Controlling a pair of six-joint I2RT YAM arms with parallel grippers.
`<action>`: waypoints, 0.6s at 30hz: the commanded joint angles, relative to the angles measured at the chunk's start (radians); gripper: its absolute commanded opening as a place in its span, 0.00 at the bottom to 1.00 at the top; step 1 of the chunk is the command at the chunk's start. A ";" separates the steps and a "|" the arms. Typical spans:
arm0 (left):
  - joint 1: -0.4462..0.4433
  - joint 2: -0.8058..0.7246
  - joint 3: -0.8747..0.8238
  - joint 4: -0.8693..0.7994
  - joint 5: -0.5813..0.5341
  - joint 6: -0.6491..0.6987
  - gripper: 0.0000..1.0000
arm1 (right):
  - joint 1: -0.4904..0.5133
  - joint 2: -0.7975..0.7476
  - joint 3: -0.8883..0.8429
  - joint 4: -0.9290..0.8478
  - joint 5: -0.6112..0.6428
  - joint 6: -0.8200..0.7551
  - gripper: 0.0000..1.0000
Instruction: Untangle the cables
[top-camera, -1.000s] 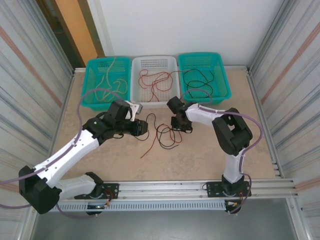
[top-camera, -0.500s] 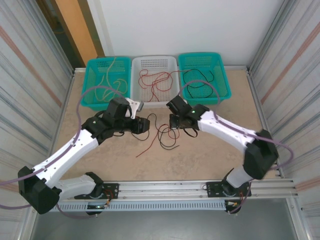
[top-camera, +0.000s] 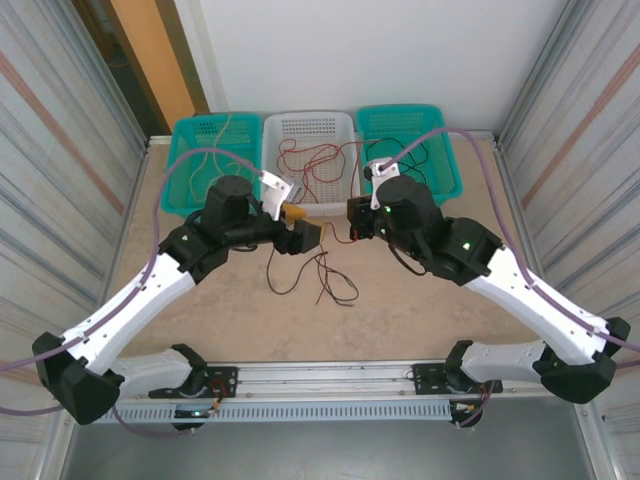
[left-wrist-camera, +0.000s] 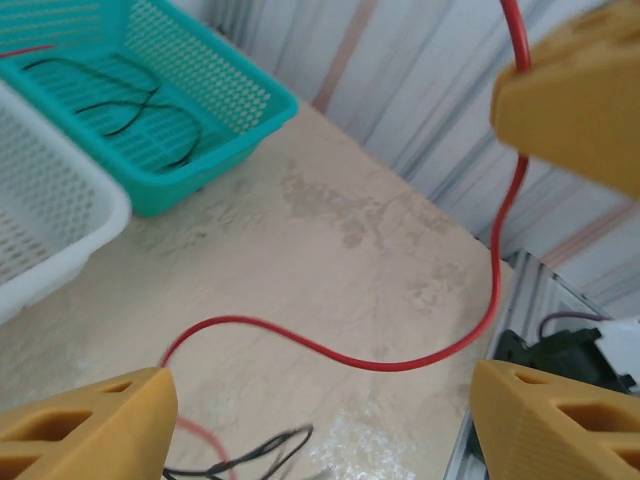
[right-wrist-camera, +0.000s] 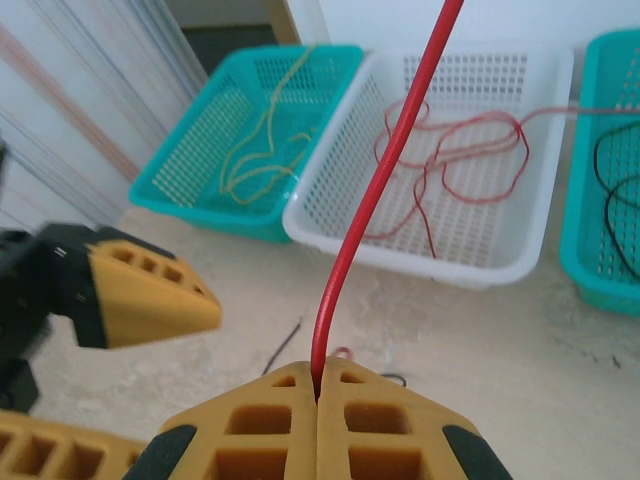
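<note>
R claw (right-wrist-camera: 318, 385): jaws shut tight, tips pinching red cable (right-wrist-camera: 372, 195); wire runs up out of the seam. L claw (left-wrist-camera: 320, 425): jaws wide apart, holding nothing. Red cable sags in an arc btwn its fingers (left-wrist-camera: 90, 425), no contact seen. Both claws close together above table (top-camera: 400, 320), just in front of white basket (top-camera: 310, 128). Small red/black tangle (top-camera: 325, 280) lies on table below them.
</note>
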 joint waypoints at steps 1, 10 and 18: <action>-0.032 -0.002 0.035 0.087 0.067 0.105 0.80 | 0.001 -0.027 0.064 0.035 -0.003 -0.047 0.00; -0.127 0.074 0.110 0.111 0.009 0.239 0.76 | -0.034 -0.057 0.071 0.080 -0.098 -0.009 0.00; -0.210 0.119 0.141 0.069 -0.067 0.339 0.65 | -0.069 -0.099 0.057 0.126 -0.172 0.045 0.00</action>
